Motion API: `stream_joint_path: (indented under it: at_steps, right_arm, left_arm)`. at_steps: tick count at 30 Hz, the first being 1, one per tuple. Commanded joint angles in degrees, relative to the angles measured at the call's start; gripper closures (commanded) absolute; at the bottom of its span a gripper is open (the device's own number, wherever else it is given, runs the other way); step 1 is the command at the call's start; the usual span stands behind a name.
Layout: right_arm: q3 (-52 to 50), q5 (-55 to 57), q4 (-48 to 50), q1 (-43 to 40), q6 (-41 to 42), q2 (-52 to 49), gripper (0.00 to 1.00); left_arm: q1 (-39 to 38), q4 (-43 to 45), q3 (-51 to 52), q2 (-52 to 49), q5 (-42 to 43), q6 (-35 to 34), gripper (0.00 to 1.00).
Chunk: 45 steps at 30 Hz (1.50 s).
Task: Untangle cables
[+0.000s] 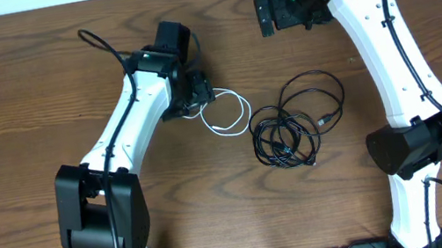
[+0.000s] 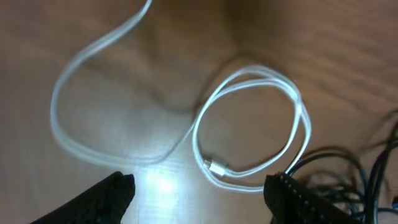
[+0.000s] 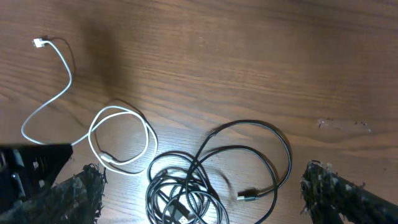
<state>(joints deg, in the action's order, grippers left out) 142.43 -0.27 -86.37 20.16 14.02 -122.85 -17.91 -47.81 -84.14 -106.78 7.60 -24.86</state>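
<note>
The white cable point(image 2: 216, 167) lies just beside the black tangle point(image 1: 281, 137), nearly free; the tangle is not yet undone. The left gripper point(image 2: 199, 186) hovers open and empty over the white cable; the right gripper point(image 3: 202, 183) is wide open, empty.

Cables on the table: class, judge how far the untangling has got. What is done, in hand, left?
Done: the white cable lies looped beside the black cables, mostly apart. In hand: the left gripper, jaws open, hovers over the white cable, holding nothing. Left: the black cables are one tangled coil.
</note>
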Motion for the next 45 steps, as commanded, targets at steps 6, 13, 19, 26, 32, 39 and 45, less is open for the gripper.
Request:
stream_joint_path:
  at_steps: [6, 13, 19, 26, 32, 39, 45]
  right_arm:
    - [0.66, -0.11, -0.22, 0.17, 0.5, 1.09, 0.01]
    - [0.66, -0.11, -0.22, 0.17, 0.5, 1.09, 0.01]
    - [0.66, -0.11, -0.22, 0.17, 0.5, 1.09, 0.01]
    - [0.66, -0.11, -0.22, 0.17, 0.5, 1.09, 0.01]
    - [0.66, -0.11, -0.22, 0.17, 0.52, 1.09, 0.01]
    - [0.66, -0.11, -0.22, 0.17, 0.5, 1.09, 0.01]
    - [0.66, -0.11, -0.22, 0.17, 0.5, 1.09, 0.01]
  left_arm:
    - [-0.02, 6.47, -0.09, -1.4, -6.82, 13.66, 0.27]
    - [-0.02, 8.46, -0.09, -6.12, -6.56, 20.44, 0.23]
    - [-0.04, 7.54, -0.07, -9.86, 5.29, 28.15, 0.23]
    - [-0.07, 7.85, -0.07, -14.05, 5.18, 29.83, 0.29]
    - [-0.07, 7.85, -0.07, -16.13, 0.79, 29.73, 0.54]
    - [-0.04, 7.8, -0.09, -16.37, -1.92, 28.79, 0.92]
    - [0.17, 4.96, -4.24, -12.57, -1.79, 21.53, 0.93]
